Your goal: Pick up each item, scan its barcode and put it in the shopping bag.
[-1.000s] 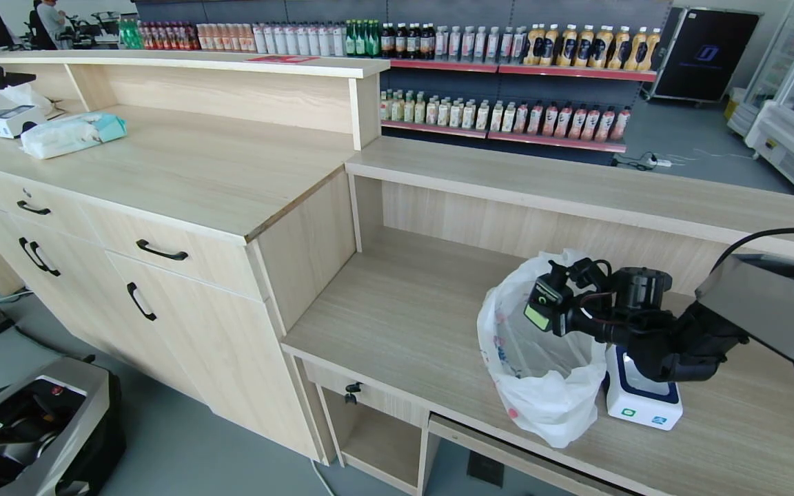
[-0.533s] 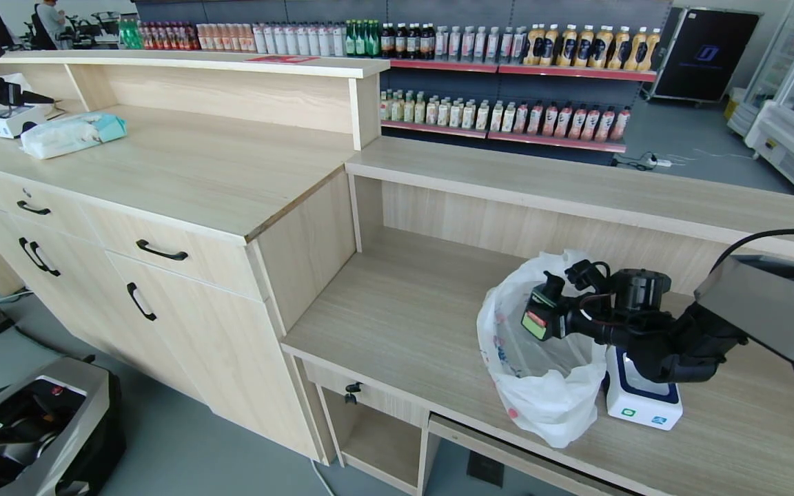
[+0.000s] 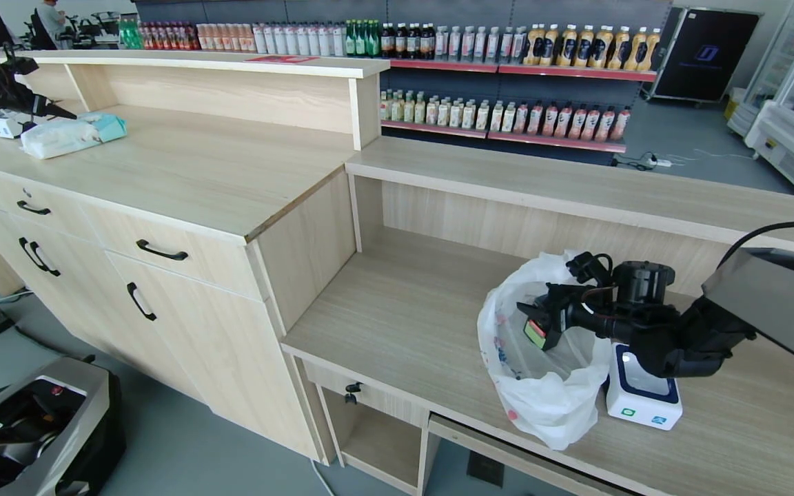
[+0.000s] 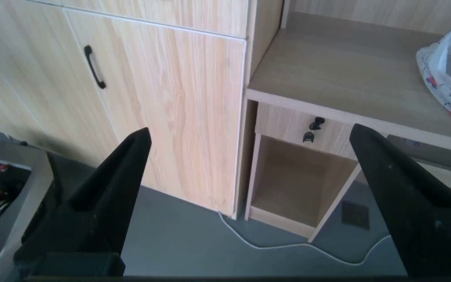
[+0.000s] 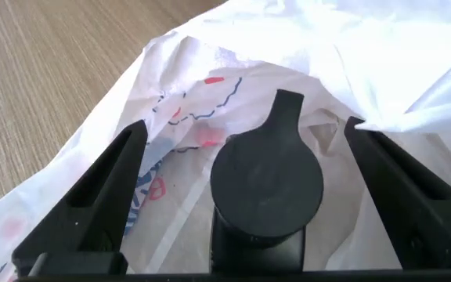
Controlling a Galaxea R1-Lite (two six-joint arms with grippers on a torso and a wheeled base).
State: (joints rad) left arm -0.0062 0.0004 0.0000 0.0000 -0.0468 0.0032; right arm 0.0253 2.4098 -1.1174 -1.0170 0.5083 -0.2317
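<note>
The right claw (image 3: 538, 320) has dipped lower into the crumpled white plastic shopping bag (image 3: 548, 406). Its jaws are spread wide, gripping nothing. A black round item (image 5: 266, 184) sits loose between them, seemingly released.

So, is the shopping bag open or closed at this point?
Open: the shopping bag has its mouth spread wide, its inside visible.

Left pincer (image 4: 249, 133) spread, cabinet door (image 4: 171, 102), shopping bag (image 4: 438, 66) edge
</note>
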